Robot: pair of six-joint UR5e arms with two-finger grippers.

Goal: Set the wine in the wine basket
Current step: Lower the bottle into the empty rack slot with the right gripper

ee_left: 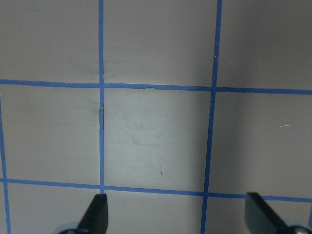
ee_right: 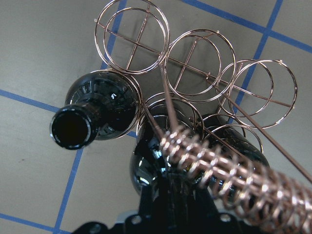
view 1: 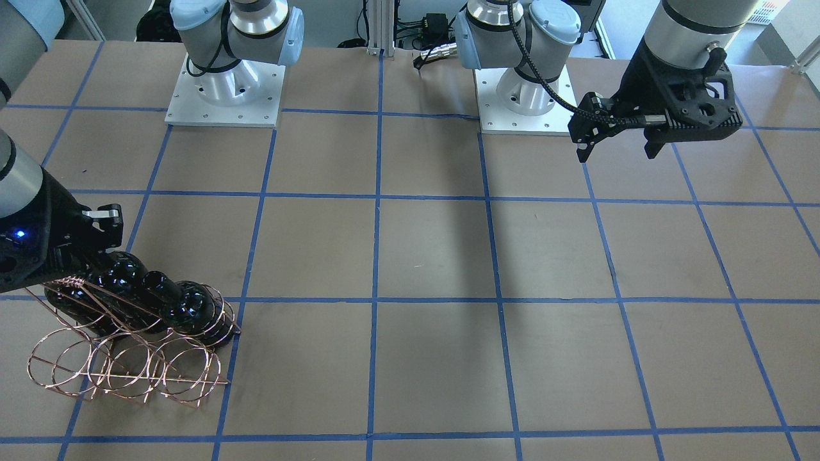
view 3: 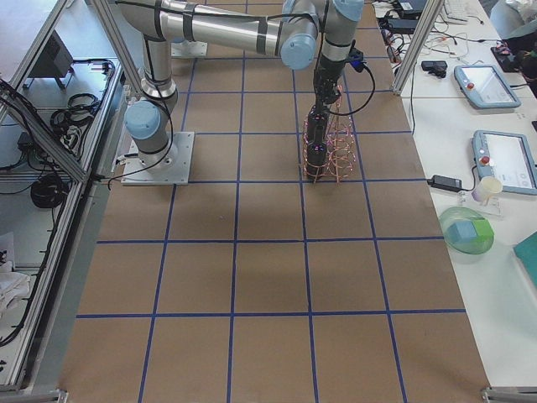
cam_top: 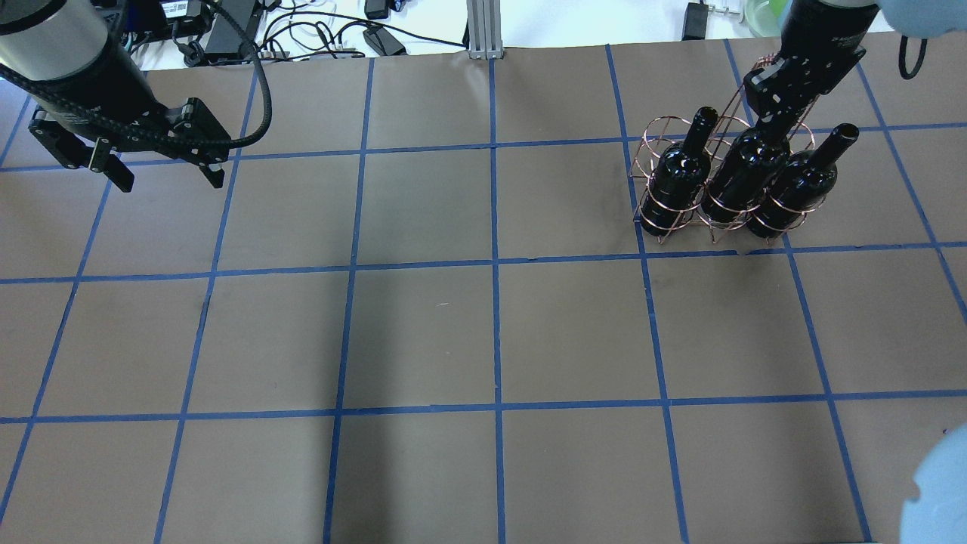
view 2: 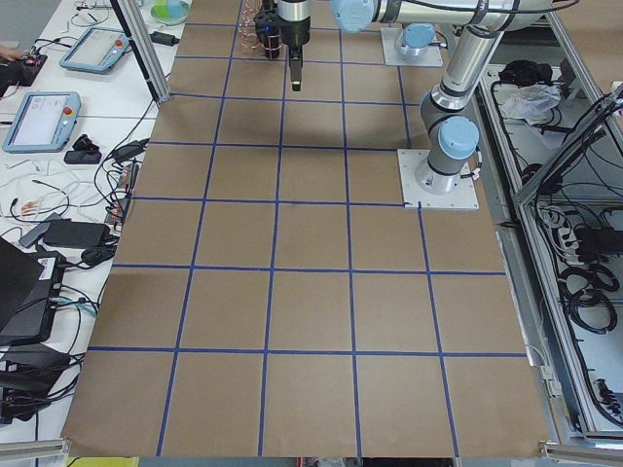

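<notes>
Three dark glass wine bottles stand side by side in the copper wire wine basket [cam_top: 656, 224] at the table's far right. The middle wine bottle [cam_top: 744, 177] has my right gripper [cam_top: 769, 119] over its neck, which is hidden; the gripper looks shut on it. The outer bottles [cam_top: 676, 177] [cam_top: 802, 185] stand free with open mouths. In the front-facing view the basket [view 1: 128, 368] shows its empty front rings, the bottles [view 1: 186, 307] behind them. The right wrist view looks down on a bottle mouth [ee_right: 72, 129] and the twisted handle [ee_right: 229, 175]. My left gripper [cam_top: 171, 181] [ee_left: 178, 207] hangs open and empty at the far left.
Brown paper with a blue tape grid [cam_top: 495, 264] covers the table. The two arm bases [view 1: 224, 89] [view 1: 525, 89] stand at the robot's edge. Cables and power supplies [cam_top: 332, 34] lie beyond the far edge. Tablets and a green bowl [view 3: 466, 232] sit on a side table.
</notes>
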